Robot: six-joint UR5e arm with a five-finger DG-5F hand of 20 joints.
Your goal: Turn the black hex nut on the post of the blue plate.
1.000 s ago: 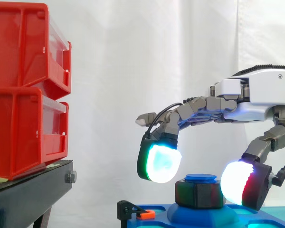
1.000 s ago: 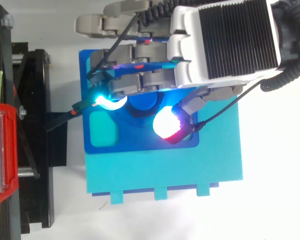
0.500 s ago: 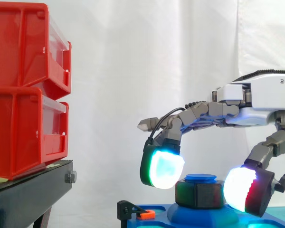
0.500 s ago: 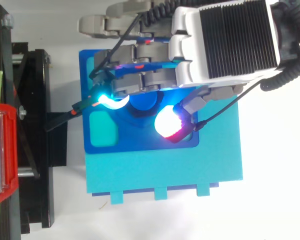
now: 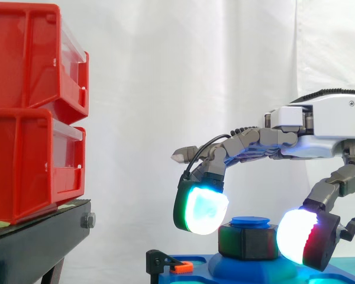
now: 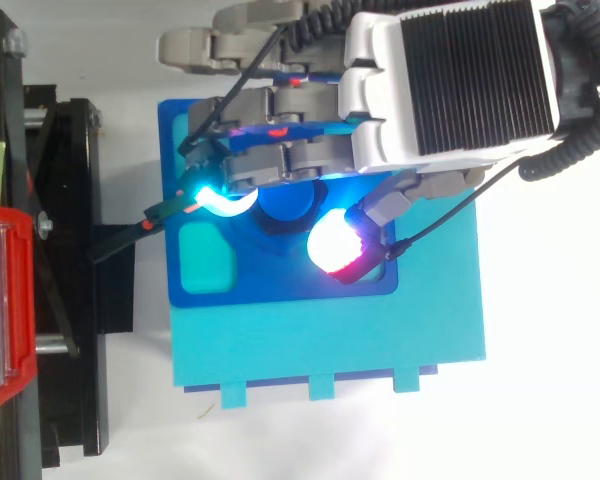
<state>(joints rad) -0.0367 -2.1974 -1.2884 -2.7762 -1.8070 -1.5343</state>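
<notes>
Since a second ago my hand [image 5: 319, 121] has sunk a little, bringing its glowing pads down level with the black hex nut [image 5: 248, 241], and over the last half second the thumb has crept in towards it. Now I am curled over the nut. A cyan-white pad [image 5: 202, 207] sits against its upper left corner, and the thumb's white-and-red pad [image 5: 299, 236] presses its right side, so I have it pinched between them. My remaining fingers stretch out level above. The nut sits on the blue post [image 6: 285, 205], whose round cap shows just above it, at the middle of the blue plate [image 6: 280, 280]. The plate rests on a teal base [image 6: 330, 345]. At the plate's left edge is a small black clip with an orange tab [image 5: 181, 267]. Well to the left, stacked red bins [image 5: 29, 112] stand on a black stand [image 5: 29, 248].
</notes>
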